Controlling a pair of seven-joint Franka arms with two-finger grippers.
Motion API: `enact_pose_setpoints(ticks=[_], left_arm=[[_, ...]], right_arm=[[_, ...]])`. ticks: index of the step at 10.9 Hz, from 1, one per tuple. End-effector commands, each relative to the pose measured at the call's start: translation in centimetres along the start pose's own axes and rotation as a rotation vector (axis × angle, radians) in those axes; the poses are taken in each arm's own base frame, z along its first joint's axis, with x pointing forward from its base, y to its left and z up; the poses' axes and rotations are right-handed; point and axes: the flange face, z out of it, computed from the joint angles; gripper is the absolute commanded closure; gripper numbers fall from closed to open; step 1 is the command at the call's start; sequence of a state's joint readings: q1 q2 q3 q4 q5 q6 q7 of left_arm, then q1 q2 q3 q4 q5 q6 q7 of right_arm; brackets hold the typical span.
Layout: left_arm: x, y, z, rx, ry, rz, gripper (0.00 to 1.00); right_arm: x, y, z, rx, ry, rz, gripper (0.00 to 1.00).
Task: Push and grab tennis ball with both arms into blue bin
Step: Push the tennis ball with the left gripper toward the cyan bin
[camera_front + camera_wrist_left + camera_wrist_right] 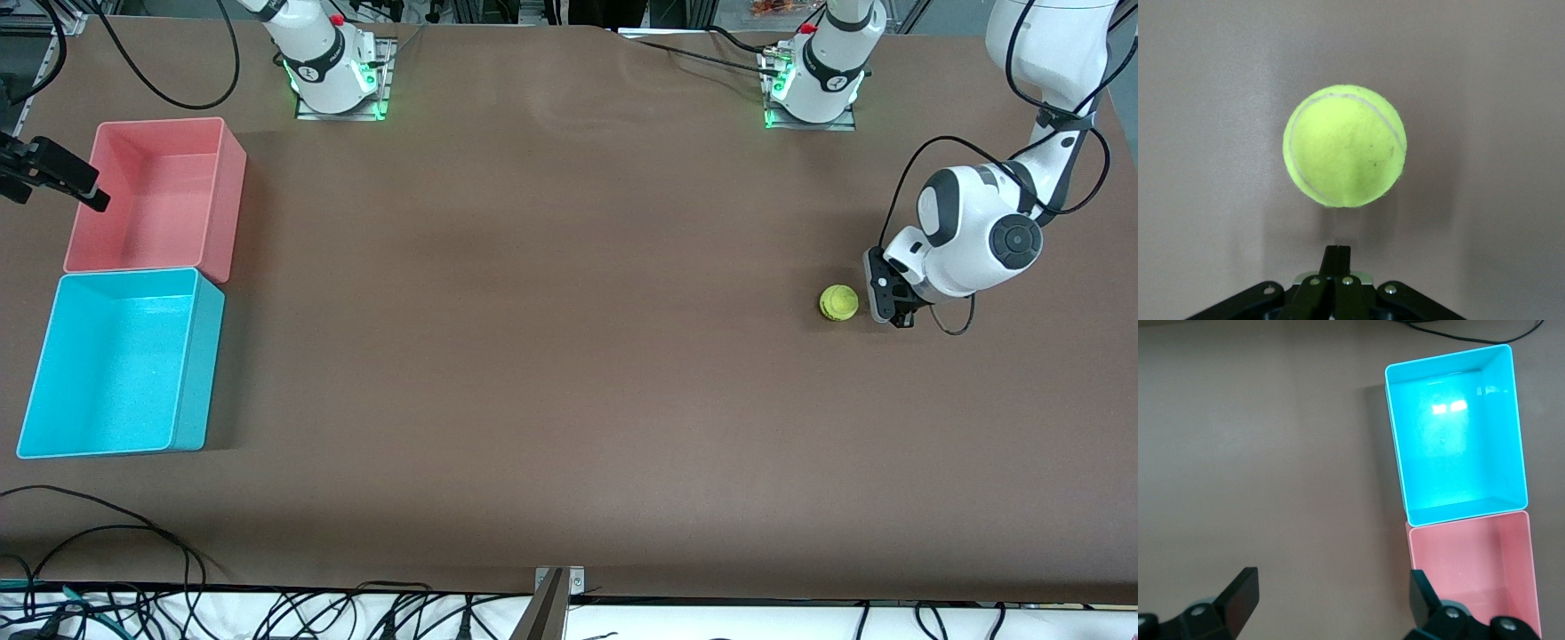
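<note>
The tennis ball (838, 302) lies on the brown table toward the left arm's end. My left gripper (882, 300) is low at the table right beside the ball, on the side away from the bins. In the left wrist view its fingers (1338, 257) are shut together and empty, a short gap from the ball (1345, 145). The blue bin (200, 373) stands empty at the right arm's end. My right gripper (93, 196) hangs over the outer edge of the pink bin. In the right wrist view it is open (1331, 593) and empty, looking down on the blue bin (1451, 447).
A pink-red bin (227, 204), empty, stands against the blue bin, farther from the front camera; it also shows in the right wrist view (1471, 573). Wide bare table lies between the ball and the bins. Cables (107, 524) run along the table's near edge.
</note>
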State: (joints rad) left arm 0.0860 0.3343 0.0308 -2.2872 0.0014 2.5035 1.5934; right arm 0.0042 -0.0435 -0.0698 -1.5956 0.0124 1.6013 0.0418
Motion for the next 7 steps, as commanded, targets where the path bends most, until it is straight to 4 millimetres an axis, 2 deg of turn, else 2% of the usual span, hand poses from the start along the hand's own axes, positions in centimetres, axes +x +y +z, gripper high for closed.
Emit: enact_pose_setpoints(ticks=[1,3,4,6,7], left_arm=[[-0.3,-0.1,0.4,0.005,0.008,0.015,1.00],[-0.2,0.0,0.8,-0.003,0.010,0.008,1.00],[0.6,0.0,1.1,-0.007,0.017,0.006,1.00],[4.5,0.2,1.6,-0.024,0.069,-0.067,1.00],[8.3,0.5,1.7,-0.034,0.082,-0.137,1.00]], right_arm=[[0.1,-0.2,-0.3,-0.008,0.005,-0.006,0.00],[0.1,-0.2,-0.2,-0.008,0.003,-0.006,0.00],[0.1,-0.2,-0.2,-0.008,0.005,-0.006,0.00],[0.0,-0.4,-0.2,-0.008,-0.001,-0.011,0.00],[0.1,-0.5,-0.2,-0.007,0.003,-0.013,0.00]])
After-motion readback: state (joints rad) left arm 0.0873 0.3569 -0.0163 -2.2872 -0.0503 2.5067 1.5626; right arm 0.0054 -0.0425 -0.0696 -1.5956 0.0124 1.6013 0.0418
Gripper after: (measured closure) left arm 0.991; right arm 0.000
